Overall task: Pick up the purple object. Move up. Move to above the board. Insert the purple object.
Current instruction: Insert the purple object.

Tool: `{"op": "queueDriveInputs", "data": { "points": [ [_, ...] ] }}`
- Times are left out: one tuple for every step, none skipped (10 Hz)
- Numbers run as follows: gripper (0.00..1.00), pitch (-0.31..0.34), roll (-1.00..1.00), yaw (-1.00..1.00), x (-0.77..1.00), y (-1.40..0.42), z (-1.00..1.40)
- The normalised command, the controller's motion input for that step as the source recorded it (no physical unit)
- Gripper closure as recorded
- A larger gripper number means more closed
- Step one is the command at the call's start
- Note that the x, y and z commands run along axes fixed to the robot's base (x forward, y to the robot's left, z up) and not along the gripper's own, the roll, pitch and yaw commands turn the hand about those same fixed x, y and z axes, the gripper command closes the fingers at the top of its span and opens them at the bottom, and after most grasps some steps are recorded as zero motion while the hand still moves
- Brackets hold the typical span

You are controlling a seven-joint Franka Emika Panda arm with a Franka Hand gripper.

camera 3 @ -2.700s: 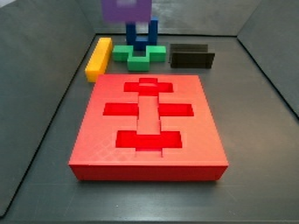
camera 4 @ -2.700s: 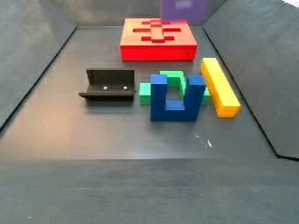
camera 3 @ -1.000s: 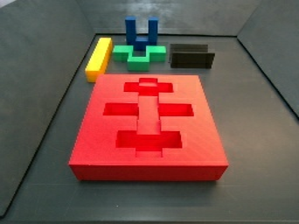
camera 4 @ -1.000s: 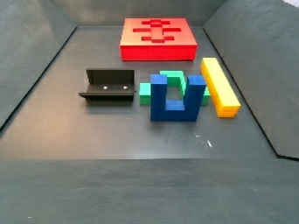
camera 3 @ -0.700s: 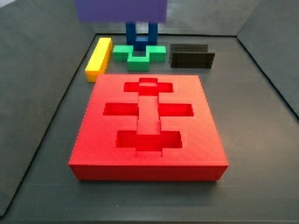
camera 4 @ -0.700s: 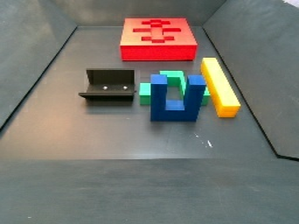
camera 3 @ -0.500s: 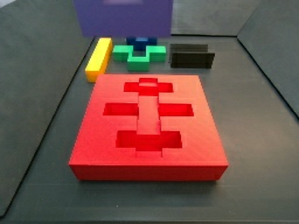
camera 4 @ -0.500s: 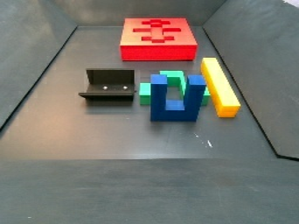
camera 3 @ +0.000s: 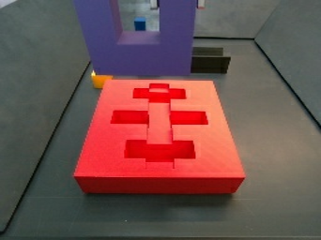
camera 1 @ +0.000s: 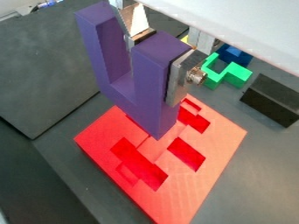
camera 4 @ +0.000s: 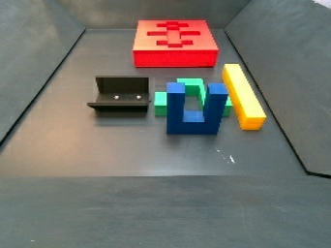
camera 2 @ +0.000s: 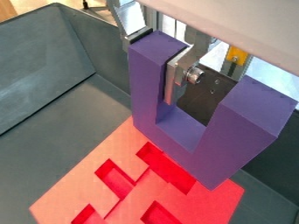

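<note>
Two prongs up, the purple object [camera 1: 138, 74] hung in the gripper [camera 1: 177, 74] above the board [camera 1: 222, 162].

Both wrist views showed a silver finger [camera 2: 176, 74] pressed flat against one prong, the jaws closed on that prong, the U's base lowest and clear of the red cut-outs. In a side view the object [camera 3: 133, 42] loomed large at the board's [camera 3: 88, 141] far end, hiding most of the pieces behind; only a corner of the yellow bar [camera 3: 96, 80], the fixture [camera 3: 209, 62] and a bit of the blue piece showed. Elsewhere the floor held the blue piece [camera 4: 195, 108], green block [camera 4: 180, 95], yellow bar [camera 4: 243, 95] and fixture [camera 4: 119, 95], all apart from the board [camera 4: 177, 43].
</note>
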Motion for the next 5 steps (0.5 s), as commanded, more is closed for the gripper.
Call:
{"op": "queueDriveInputs", "data": {
  "points": [
    [1.0,0.0,0.1,0.0,0.0,-0.15,0.0],
    [1.0,0.029,0.06,-0.01,0.17,-0.11,0.0],
    [1.0,0.0,0.0,0.02,0.63,-0.01,-0.34],
    [1.0,0.0,0.0,0.1,0.77,-0.01,-0.48],
    [1.0,0.0,0.06,0.12,0.79,-0.16,-0.54]
  ]
}}
